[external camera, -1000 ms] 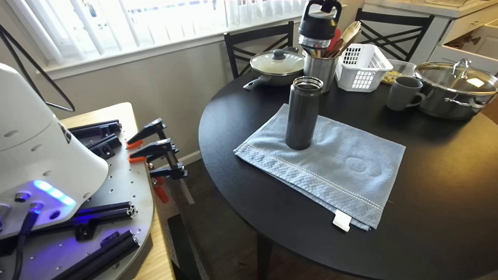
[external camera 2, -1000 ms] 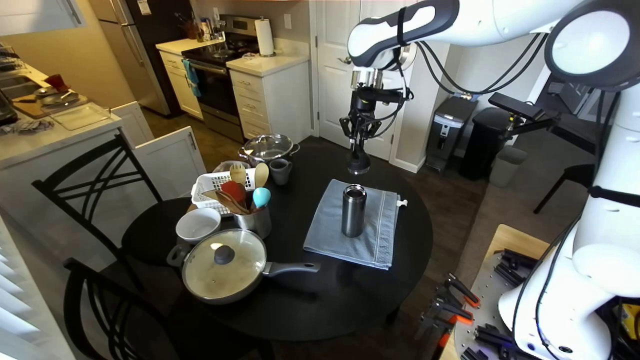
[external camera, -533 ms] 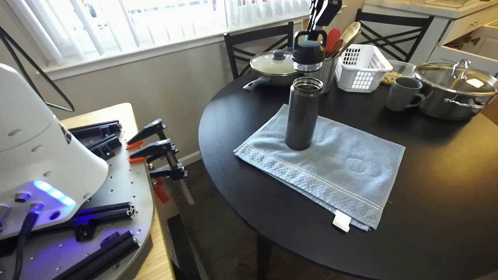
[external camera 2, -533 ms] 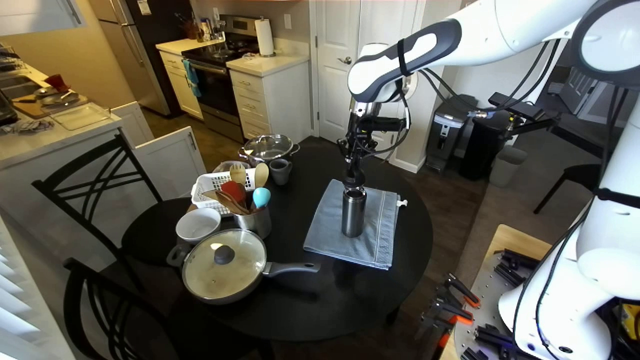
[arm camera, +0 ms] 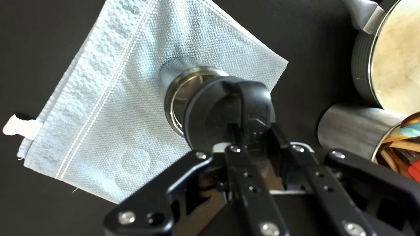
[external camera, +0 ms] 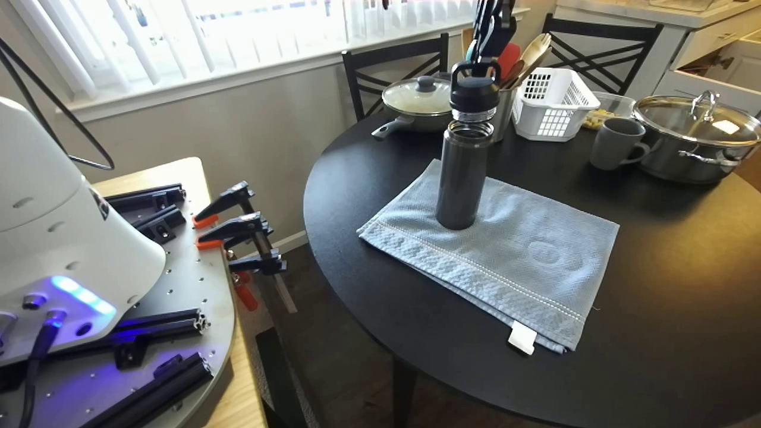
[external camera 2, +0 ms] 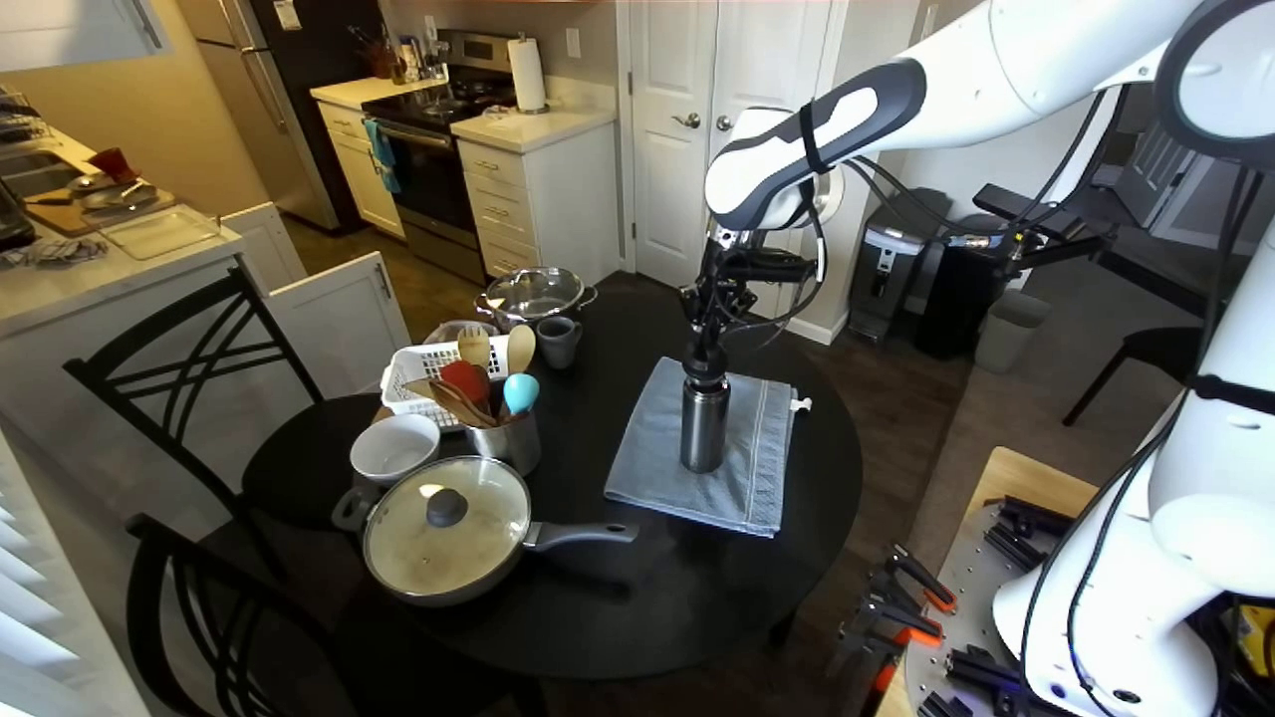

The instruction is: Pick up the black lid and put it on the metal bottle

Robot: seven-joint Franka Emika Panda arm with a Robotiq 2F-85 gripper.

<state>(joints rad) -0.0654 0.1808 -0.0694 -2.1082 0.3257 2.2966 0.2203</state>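
More than half of the job looks done. The black lid point(external camera: 474, 95) is held up off the round black table point(external camera: 666, 285), and its loop handle is pinched by the gripper point(arm camera: 256, 131). The dark metal bottle point(external camera: 462, 184) is stood upright on the folded blue towel point(external camera: 523, 238), with no cap on its mouth. In an exterior view, the lid is held just over that mouth, with its clear bottom ring right by the rim. In the wrist view, the lid is seen toward 4 o'clock from the middle of the mouth, and the rim is shown bare from about 7 round to 1 o'clock. Whether lid and rim touch cannot be told, but the lid does not look seated. What is left, it seems, is for the lid to be lined up, maybe by a small nudge toward 10 o'clock in the wrist view, then set down flat, perhaps twisted, and let go. If it is pushed down off to one side, the rim could be bumped and the bottle tipped.
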